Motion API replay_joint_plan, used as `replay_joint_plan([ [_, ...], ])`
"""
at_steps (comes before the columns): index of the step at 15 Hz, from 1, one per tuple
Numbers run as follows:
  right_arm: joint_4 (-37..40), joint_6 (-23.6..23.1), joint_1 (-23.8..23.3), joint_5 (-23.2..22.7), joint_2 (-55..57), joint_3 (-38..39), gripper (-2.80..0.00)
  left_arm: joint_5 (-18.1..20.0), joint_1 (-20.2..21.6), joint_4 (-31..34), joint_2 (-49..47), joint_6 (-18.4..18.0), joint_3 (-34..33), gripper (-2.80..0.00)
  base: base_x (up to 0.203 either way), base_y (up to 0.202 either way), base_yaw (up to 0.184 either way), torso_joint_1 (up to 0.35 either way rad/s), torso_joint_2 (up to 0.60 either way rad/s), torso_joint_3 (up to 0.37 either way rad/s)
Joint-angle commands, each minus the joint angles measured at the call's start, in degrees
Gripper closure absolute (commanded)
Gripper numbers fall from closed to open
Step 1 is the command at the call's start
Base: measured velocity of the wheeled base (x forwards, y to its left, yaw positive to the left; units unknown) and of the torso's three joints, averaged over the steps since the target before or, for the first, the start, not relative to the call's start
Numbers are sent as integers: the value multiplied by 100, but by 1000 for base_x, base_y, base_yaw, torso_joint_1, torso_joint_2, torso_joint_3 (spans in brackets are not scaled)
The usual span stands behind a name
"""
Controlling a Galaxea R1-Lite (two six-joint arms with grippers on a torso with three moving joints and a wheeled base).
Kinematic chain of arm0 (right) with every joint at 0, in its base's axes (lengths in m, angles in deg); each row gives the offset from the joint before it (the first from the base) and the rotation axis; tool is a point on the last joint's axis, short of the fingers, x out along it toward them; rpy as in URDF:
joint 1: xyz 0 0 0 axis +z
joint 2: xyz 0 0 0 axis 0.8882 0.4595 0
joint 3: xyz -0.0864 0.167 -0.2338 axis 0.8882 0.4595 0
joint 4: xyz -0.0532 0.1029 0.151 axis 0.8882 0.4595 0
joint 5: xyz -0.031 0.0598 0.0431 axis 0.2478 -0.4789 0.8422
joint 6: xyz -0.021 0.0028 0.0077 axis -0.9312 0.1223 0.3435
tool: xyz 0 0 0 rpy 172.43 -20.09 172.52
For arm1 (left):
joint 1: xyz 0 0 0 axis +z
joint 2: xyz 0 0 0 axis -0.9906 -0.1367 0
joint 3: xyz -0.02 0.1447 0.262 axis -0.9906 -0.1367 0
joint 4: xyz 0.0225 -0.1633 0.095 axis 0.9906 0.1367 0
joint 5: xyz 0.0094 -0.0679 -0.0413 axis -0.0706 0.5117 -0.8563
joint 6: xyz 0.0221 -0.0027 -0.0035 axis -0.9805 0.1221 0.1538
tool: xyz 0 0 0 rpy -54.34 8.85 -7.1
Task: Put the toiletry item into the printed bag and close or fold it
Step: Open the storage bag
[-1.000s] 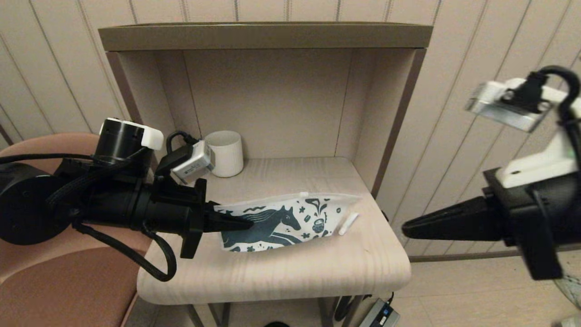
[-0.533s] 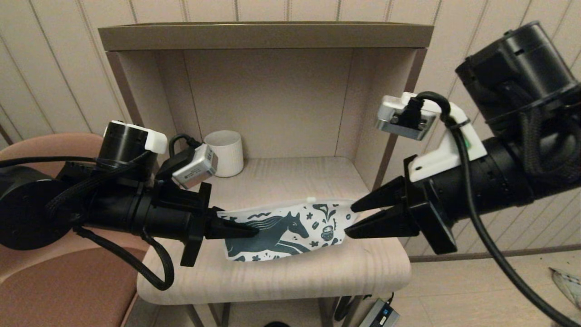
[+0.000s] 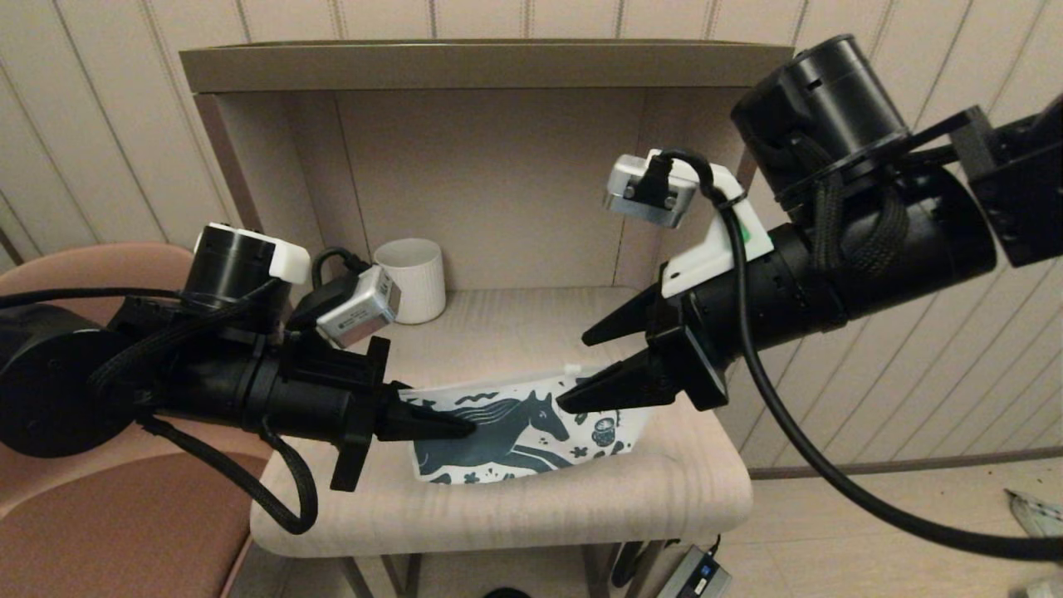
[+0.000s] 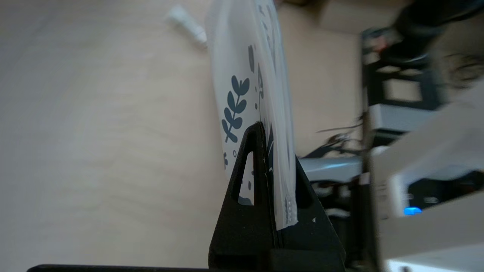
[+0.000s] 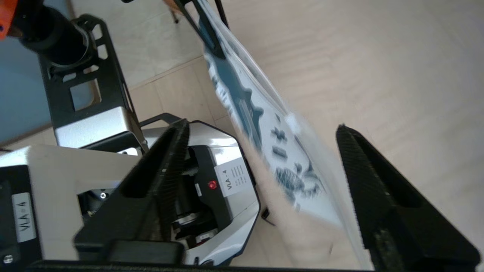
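L gripper (image 3: 461,428) clamps the bag (image 3: 531,428) upright near the shelf (image 3: 498,507) front edge; R gripper (image 3: 581,370), spread at its top, should pinch just 1 wall w/o dragging; tube (image 4: 185,22) behind.

The head camera looks forward and down from high up at the shelf (image 3: 498,498) and both arms. The left wrist camera sits very close behind its fingers, looking along the printed bag (image 4: 261,94). The right wrist camera looks closely past its own fingers. All three views share the printed bag.
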Motion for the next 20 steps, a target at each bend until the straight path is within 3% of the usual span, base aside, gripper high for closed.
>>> replay_joint_plan([
  [1, 15, -279, -71, -278, 160, -41, -280, 531, 1, 12, -57, 17, 132, 0, 0, 0, 0, 0, 0, 0],
  [4, 39, -399, -472, -1285, 299, -273, -280, 743, 6, 187, -238, 47, 476, 0, 0, 0, 0, 0, 0, 0],
  [7, 54, -418, -535, -1293, 362, -422, -280, 736, 25, 351, -284, -53, 441, 0, 0, 0, 0, 0, 0, 0],
  [9, 63, -434, -526, -1313, 312, -282, -280, 666, 45, 367, -404, -306, 446, 0, 0, 0, 0, 0, 0, 0],
  [11, 22, -485, -545, -1333, 246, 11, -280, 286, 59, 543, -455, -676, 579, 0, 0, 0, 0, 0, 0, 0],
  [15, 11, -533, -597, -1379, 221, 137, -280, -32, 53, 2057, -409, -1502, 1321, 0, 0, 0, 0, 0, 0, 0],
  [20, -240, -593, -597, -1409, 160, 475, -280, -204, 56, 2478, -405, -1623, 1754, 0, 0, 0, 0, 0, 0, 0],
])
